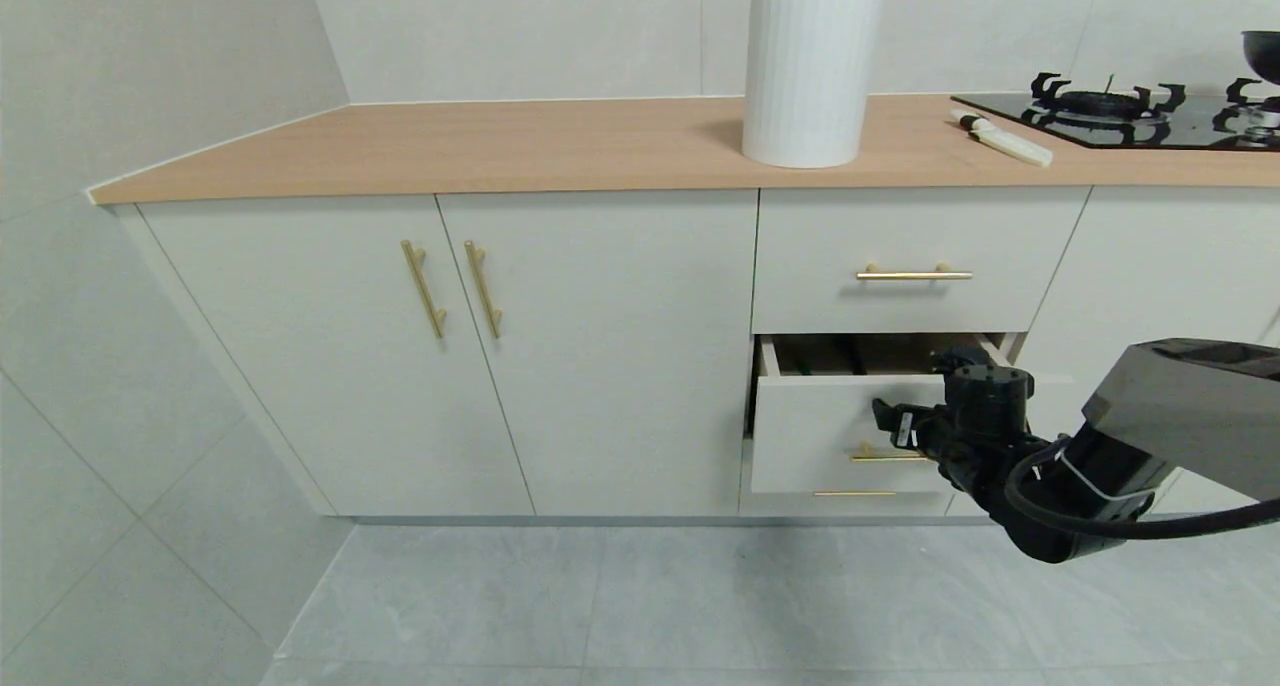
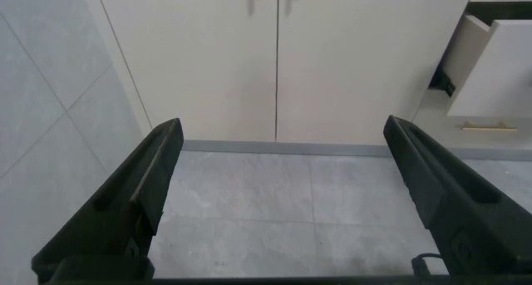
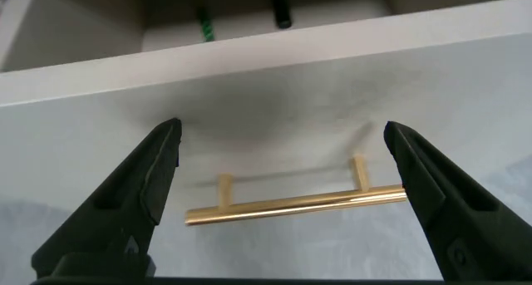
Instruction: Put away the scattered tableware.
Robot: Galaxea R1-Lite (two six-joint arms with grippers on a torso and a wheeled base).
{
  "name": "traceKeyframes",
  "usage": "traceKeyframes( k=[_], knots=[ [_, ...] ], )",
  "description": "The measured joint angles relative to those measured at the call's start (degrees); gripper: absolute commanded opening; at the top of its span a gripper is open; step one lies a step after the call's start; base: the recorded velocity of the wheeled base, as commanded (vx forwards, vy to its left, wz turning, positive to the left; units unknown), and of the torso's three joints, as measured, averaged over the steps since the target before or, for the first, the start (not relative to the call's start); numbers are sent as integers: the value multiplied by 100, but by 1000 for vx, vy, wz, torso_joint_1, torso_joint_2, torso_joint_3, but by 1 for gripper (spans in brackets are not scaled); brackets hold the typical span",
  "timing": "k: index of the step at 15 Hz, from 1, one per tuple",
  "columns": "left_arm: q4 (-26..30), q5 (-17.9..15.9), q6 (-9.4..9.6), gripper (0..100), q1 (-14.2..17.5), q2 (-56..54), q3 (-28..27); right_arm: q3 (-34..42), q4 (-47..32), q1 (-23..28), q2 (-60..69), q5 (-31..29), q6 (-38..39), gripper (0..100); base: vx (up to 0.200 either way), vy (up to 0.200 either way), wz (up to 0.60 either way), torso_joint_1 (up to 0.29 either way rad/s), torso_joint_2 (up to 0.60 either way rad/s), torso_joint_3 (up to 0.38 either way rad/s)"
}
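Right black pincer (image 3: 281, 132): fingers spread apart, just before the brass bar handle (image 3: 295, 203) of the half-open white drawer (image 1: 835, 421) | left black pincer (image 2: 281, 127): fingers apart, well away from the drawer | cream-handled knife (image 1: 1000, 138): on the wooden counter (image 1: 500, 151) above the drawer

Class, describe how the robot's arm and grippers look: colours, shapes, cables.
The right arm has a glossy dark grey, boxy shell and a black wrist, with a thick black cable looping beneath and a small white label. The right gripper and left gripper each have two long, matt black jaws tapering to blunt tips.
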State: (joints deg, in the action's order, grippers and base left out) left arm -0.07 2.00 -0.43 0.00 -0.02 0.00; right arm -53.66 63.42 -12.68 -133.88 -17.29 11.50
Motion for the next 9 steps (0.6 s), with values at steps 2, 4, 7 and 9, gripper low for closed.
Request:
traceKeyframes(
  k=[2, 4, 7, 9],
  knots=[
    [0, -1, 2, 100, 0, 0, 0, -124, 61, 56, -165, 5, -15, 100, 0, 0, 0, 0, 0, 0],
    [0, -1, 0, 100, 0, 0, 0, -306, 93, 119, -308, 7, -80, 100, 0, 0, 0, 0, 0, 0],
    [0, 0, 0, 100, 0, 0, 0, -642, 107, 161, -492, 2, -135, 100, 0, 0, 0, 0, 0, 0],
    [0, 0, 0, 100, 0, 0, 0, -785, 96, 171, -592, -1, -138, 100, 0, 0, 0, 0, 0, 0]
  ],
)
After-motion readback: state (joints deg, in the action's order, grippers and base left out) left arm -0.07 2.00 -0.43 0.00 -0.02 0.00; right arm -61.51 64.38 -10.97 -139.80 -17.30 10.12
